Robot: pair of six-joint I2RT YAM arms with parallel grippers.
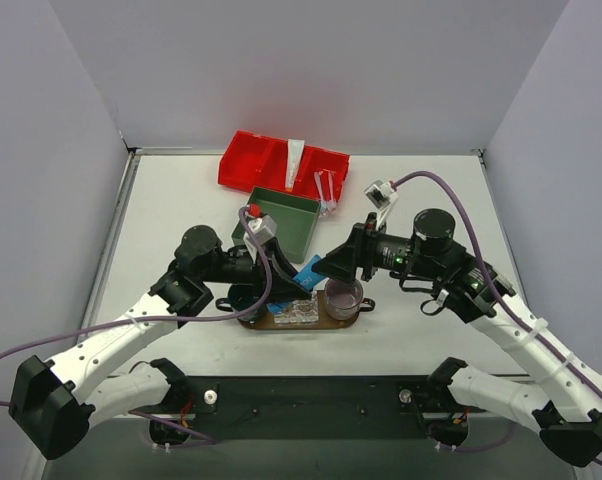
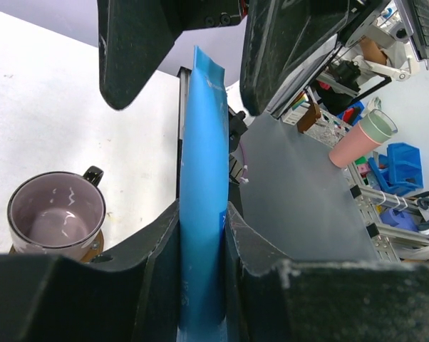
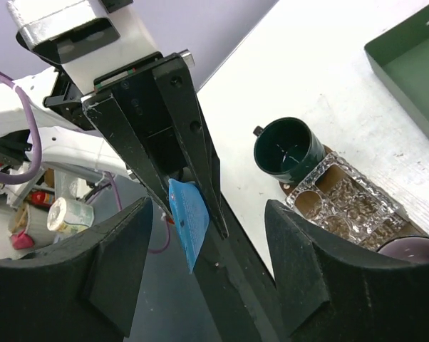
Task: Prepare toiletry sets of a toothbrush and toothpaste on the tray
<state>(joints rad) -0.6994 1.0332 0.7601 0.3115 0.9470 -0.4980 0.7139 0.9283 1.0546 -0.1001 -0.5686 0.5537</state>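
My left gripper (image 1: 299, 276) (image 2: 202, 221) is shut on the blue toothpaste tube (image 1: 309, 268) (image 2: 204, 164) (image 3: 189, 222) and holds it in the air high above the tray (image 1: 321, 322). The tube's flat end sticks out past the fingers. My right gripper (image 1: 327, 266) (image 3: 214, 263) faces it, open, one finger on each side of the tube's end and touching nothing. A white tube (image 1: 294, 163) and the toothbrushes (image 1: 327, 190) lie at the red bin (image 1: 251, 160).
On the brown tray stand a purple mug (image 1: 343, 298) (image 2: 56, 214), a dark green mug (image 3: 289, 149) and a clear glass dish (image 1: 296, 312) (image 3: 346, 192). A green box (image 1: 286, 222) (image 3: 414, 64) sits just behind the tray, in front of the red bin.
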